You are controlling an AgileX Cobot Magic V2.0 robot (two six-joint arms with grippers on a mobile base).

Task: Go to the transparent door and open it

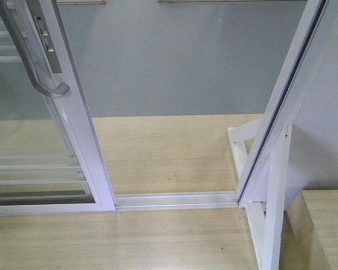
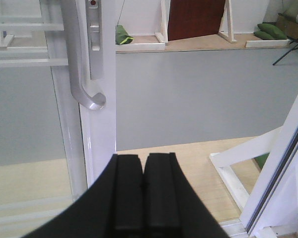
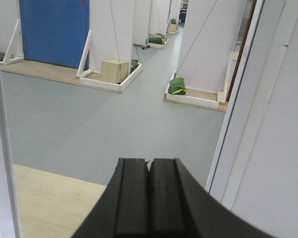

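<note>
Both matte-black grippers, left (image 2: 143, 186) and right (image 3: 149, 191), are closed and empty; transparent door (image 1: 28, 140) with curved grey handle (image 1: 31, 59) at 10 o'clock.

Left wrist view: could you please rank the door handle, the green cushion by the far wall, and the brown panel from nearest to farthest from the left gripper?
1. Door handle, upper left, on the transparent door.
2. Green cushion, beyond the grey floor.
3. Brown panel, far back, centre-right.

Left gripper jaws are shut.

The white-framed clear glass sliding door (image 1: 73, 129) carries thin white horizontal bars and a grey curved bar handle (image 1: 28, 56); pale wood-grain floor (image 1: 158, 152) meets plain grey floor (image 1: 174, 62).
</note>
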